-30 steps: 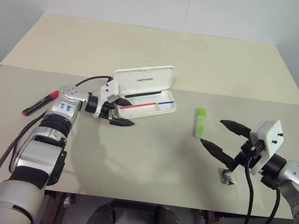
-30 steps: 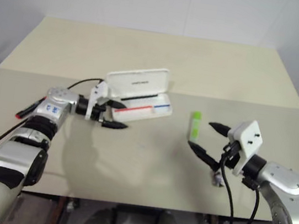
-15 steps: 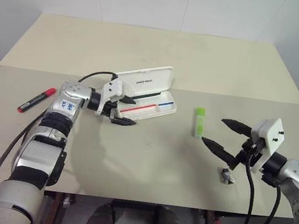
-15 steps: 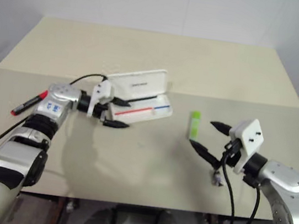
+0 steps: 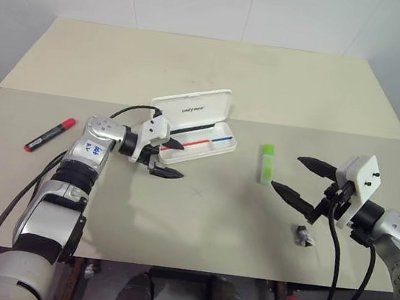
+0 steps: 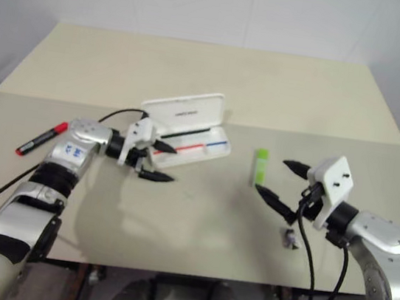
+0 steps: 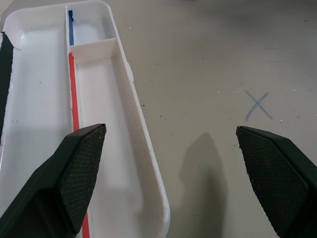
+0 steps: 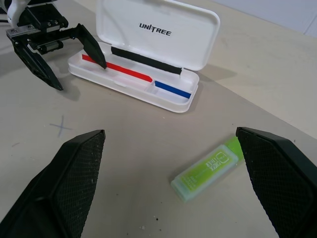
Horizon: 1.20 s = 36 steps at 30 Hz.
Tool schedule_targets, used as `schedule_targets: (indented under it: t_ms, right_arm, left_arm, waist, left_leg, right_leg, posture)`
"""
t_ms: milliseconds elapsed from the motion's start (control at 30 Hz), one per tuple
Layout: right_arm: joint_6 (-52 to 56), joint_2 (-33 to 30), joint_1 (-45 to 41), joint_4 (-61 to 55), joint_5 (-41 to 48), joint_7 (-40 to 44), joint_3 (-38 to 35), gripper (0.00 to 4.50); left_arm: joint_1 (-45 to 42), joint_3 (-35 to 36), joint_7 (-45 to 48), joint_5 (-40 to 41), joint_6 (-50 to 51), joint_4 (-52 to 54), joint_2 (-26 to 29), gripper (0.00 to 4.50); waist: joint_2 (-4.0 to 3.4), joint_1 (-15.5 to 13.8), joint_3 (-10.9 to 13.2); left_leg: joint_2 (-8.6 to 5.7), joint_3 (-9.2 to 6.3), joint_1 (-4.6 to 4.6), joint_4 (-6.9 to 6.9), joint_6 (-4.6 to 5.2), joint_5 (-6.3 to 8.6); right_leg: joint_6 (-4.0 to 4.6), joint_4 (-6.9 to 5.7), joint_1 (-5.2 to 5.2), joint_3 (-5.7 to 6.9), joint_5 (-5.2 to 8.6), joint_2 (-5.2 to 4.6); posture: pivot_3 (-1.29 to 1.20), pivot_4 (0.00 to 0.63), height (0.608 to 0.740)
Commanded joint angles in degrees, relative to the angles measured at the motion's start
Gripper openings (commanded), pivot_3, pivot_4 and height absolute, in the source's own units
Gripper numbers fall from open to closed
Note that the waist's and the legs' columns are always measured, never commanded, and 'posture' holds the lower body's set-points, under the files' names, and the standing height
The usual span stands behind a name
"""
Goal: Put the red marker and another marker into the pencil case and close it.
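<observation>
The pencil case (image 5: 200, 110) lies open at the table's middle, lid up, with thin red and blue stripes in its tray (image 7: 130, 94). My left gripper (image 5: 170, 159) is open and empty at the tray's left end. One finger hangs over the tray and the other over the bare table in front of it. Far left on the table lies the red marker (image 5: 49, 135), apart from everything. The other marker, a light-green highlighter (image 5: 266, 164), sits right of the case (image 8: 148, 49). My right gripper (image 5: 301, 181) stands open and empty just right of the highlighter (image 8: 210, 168).
A small dark grey object (image 5: 303, 236) lies near the front edge, below my right gripper. A faint blue cross (image 7: 257, 105) marks the table in front of the case. A black cable runs along my left forearm. The table's back half is bare.
My left forearm has swung aside, so the red marker now lies fully uncovered. The left gripper has rolled a little at the case's left end. The right arm has kept still.
</observation>
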<state>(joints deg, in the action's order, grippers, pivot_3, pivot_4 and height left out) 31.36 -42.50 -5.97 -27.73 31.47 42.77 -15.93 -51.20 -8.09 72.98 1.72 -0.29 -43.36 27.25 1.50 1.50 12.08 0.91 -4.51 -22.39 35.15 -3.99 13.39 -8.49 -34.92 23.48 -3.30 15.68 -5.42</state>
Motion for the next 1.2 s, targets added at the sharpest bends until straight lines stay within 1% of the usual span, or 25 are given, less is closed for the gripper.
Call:
schedule_targets:
  t_ms: [33, 233, 400, 567, 633, 700, 733, 800, 900, 933, 967, 1000, 1100, 1200]
  right_arm:
    - [-1.00, -0.41, -0.40, -1.17, -0.08, 0.01, -0.09, 4.48]
    - [-1.02, -0.35, -0.22, -1.43, 0.02, -0.09, -0.41, 4.48]
    - [-1.31, -0.28, 1.12, -2.05, 1.47, 0.77, -2.21, 4.48]
    - [-2.90, -1.37, 4.48, -2.23, 2.45, 4.17, -3.48, 4.48]
    - [-3.77, -2.00, 5.79, -1.71, 1.72, 5.13, -3.70, 4.48]
    - [-4.13, -2.31, 5.93, -1.19, 1.50, 4.98, -4.16, 4.48]
    - [-4.16, -2.41, 5.87, -1.03, 1.47, 4.86, -4.35, 4.50]
    - [-4.28, -2.63, 5.98, -1.01, 1.42, 5.04, -4.40, 4.50]
    - [-4.61, -2.99, 6.55, -1.08, 1.40, 5.53, -4.43, 4.50]
    - [-4.73, -3.04, 6.72, -1.08, 1.40, 5.65, -4.45, 4.50]
    - [-4.87, -3.23, 7.03, -1.14, 1.31, 5.95, -4.38, 4.50]
    - [-4.99, -3.37, 7.23, -1.16, 1.24, 6.17, -4.34, 4.50]
    - [-5.38, -3.83, 7.66, -1.05, 1.02, 6.84, -4.14, 4.50]
    - [-5.54, -4.01, 7.55, -0.86, 0.81, 7.10, -3.90, 4.50]
  left_arm:
    - [0.33, -0.94, -0.02, -0.50, 0.32, 0.65, -0.05, 4.50]
    - [0.22, -2.70, 0.07, -1.03, 2.94, -0.17, -0.67, 4.50]
    - [-1.01, -3.90, -2.54, -2.80, 4.45, -2.41, -0.99, 4.50]
    - [-2.15, -4.38, -4.72, -3.76, 4.11, -4.88, -1.49, 4.50]
    - [-2.37, -4.63, -5.15, -3.97, 4.29, -5.36, -1.57, 4.50]
    - [-2.55, -5.27, -5.69, -4.79, 4.05, -6.16, -1.46, 4.50]
    - [-2.67, -5.54, -6.28, -5.25, 4.04, -6.52, -1.44, 4.32]
    - [-2.89, -5.76, -7.19, -5.76, 4.17, -7.07, -1.42, 3.90]
    - [-3.34, -5.52, -8.22, -5.96, 3.83, -7.75, -1.64, 2.96]
    - [-3.52, -5.44, -8.63, -6.02, 3.57, -8.02, -1.70, 2.65]
    - [-3.79, -5.37, -8.86, -6.03, 3.34, -8.49, -1.67, 2.39]
    - [-3.98, -5.37, -8.97, -6.04, 3.16, -8.86, -1.65, 1.99]
    - [-4.64, -5.19, -9.59, -6.05, 2.50, -10.01, -1.45, 1.01]
    - [-5.19, -4.51, -10.09, -5.78, 0.71, -11.01, -1.35, 0.12]
  waist:
    - [0.00, -0.01, 0.00]
    - [0.00, 0.01, 0.00]
    - [0.01, -0.04, -0.01]
    - [0.03, -0.04, -0.01]
    - [0.03, -0.02, -0.01]
    - [0.02, 0.03, -0.02]
    - [0.02, 0.13, -0.02]
    - [0.05, 0.40, -0.03]
    - [0.06, 0.64, -0.04]
    - [0.08, 0.65, -0.05]
    - [0.09, 0.63, -0.06]
    - [0.09, 0.59, -0.06]
    - [0.08, 0.26, -0.06]
    - [0.09, -0.06, -0.06]
  left_leg:
    - [0.00, 0.00, 0.00, 0.00, 0.00, 0.00]
    - [0.00, 0.00, 0.02, 0.00, 0.00, 0.00]
    - [0.00, 0.00, 0.06, 0.02, 0.01, -0.01]
    - [0.00, 0.02, 0.14, 0.07, 0.08, -0.06]
    - [0.00, 0.03, 0.16, 0.07, 0.17, -0.13]
    - [0.00, 0.07, 0.21, 0.07, 0.29, -0.20]
    - [0.00, 0.09, 0.28, 0.08, 0.38, -0.26]
    - [0.03, 0.16, 0.39, 0.08, 0.49, -0.33]
    - [0.06, 0.27, 0.34, 0.08, 0.52, -0.35]
    - [0.07, 0.31, 0.29, 0.08, 0.53, -0.35]
    - [0.07, 0.35, 0.27, 0.08, 0.53, -0.36]
    - [0.07, 0.37, 0.24, 0.07, 0.53, -0.35]
    - [0.07, 0.38, 0.21, 0.00, 0.47, -0.30]
    - [0.06, 0.36, 0.26, 0.00, 0.43, -0.25]
  right_leg:
    - [0.00, 0.00, 0.00, 0.00, 0.00, 0.00]
    - [0.00, 0.00, -0.01, 0.00, 0.00, 0.00]
    - [0.00, -0.01, -0.05, -0.01, 0.00, 0.00]
    - [0.06, 0.01, -0.16, -0.02, -0.03, 0.00]
    - [0.25, 0.11, -0.22, -0.02, -0.07, 0.00]
    - [0.76, 0.40, -0.36, -0.01, -0.05, 0.00]
    - [0.90, 0.62, -0.52, -0.01, -0.15, 0.00]
    - [0.89, 1.16, -0.85, 0.00, -0.55, 0.00]
    - [0.63, 1.85, -1.04, -0.01, -0.94, 0.00]
    - [0.70, 1.99, -1.05, -0.03, -1.07, -0.01]
    - [0.73, 2.02, -1.05, -0.05, -1.10, -0.02]
    - [0.70, 2.03, -1.03, -0.08, -1.07, -0.03]
    - [0.63, 1.91, -0.91, -0.09, -0.89, -0.02]
    - [0.38, 1.49, -0.83, -0.09, -0.78, -0.02]
  posture:
    - [0.00, 0.150, 0.740]
    - [0.00, 0.150, 0.740]
    - [0.00, 0.150, 0.740]
    - [0.00, 0.150, 0.740]
    - [0.00, 0.150, 0.740]
    - [0.00, 0.150, 0.740]
    - [0.00, 0.150, 0.740]
    - [0.00, 0.150, 0.740]
    - [0.00, 0.150, 0.740]
    - [0.00, 0.150, 0.740]
    - [0.00, 0.150, 0.740]
    - [0.00, 0.150, 0.740]
    - [0.00, 0.150, 0.740]
    - [0.00, 0.150, 0.740]
